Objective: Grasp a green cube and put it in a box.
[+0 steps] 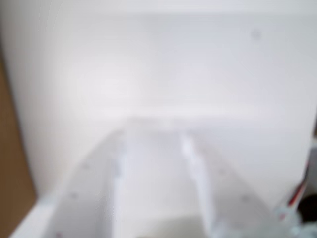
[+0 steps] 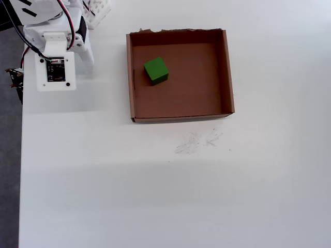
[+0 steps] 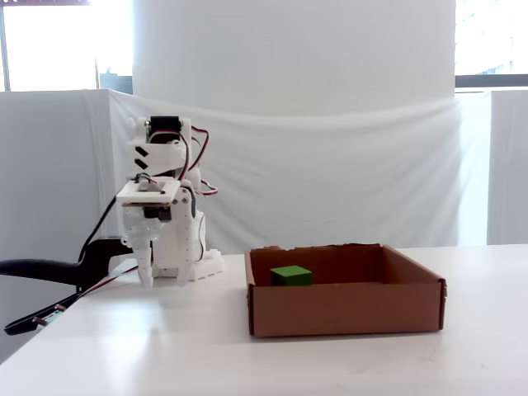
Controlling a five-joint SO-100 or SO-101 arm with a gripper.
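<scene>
Wrist view: blurred white hand (image 1: 156,148), fingers apparently pressed together, pinching nothing. Overhead view: green cube (image 2: 155,71) already resting inside the box (image 2: 227,72), near its left wall; arm folded well apart on the white tabletop (image 2: 155,196). Fixed view: cube low behind the cardboard wall, task seemingly complete.

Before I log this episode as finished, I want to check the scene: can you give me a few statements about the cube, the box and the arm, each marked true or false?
1. The green cube lies inside the box. True.
2. The cube sits in the box's right half in the overhead view. False: it sits in the left half, towards the torn wall.
3. The arm is folded up beside the box, away from it. True.
4. The jaws hold the cube. False: the cube rests on the box floor, untouched.
5. A second cube lies on the table. False: only one cube shows.
</scene>
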